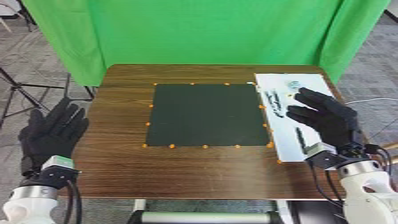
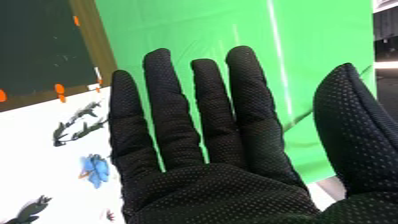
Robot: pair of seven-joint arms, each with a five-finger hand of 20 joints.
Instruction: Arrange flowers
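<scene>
blue flower [image 2: 98, 171] and leafy sprigs [image 2: 59, 134] lie on the white sheet [image 1: 286, 146], right of the dark mat [image 1: 204, 115]. nearer, the left hand [image 1: 51, 140] is beside the desk [image 1: 204, 175], the right hand [image 1: 333, 122] over the sheet, both with open, straight fingers. farthest, a green curtain [image 1: 213, 30].

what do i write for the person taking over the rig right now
Left hand: open, nothing in it, beside the table's left edge.
Right hand: open, nothing in it, over the white sheet.
Flowers: blue flower and leafy sprigs lie loose and spread out on the white sheet.
Done: no arrangement that I can see.
Left: pick them up and arrange them, probably on the dark mat.
</scene>
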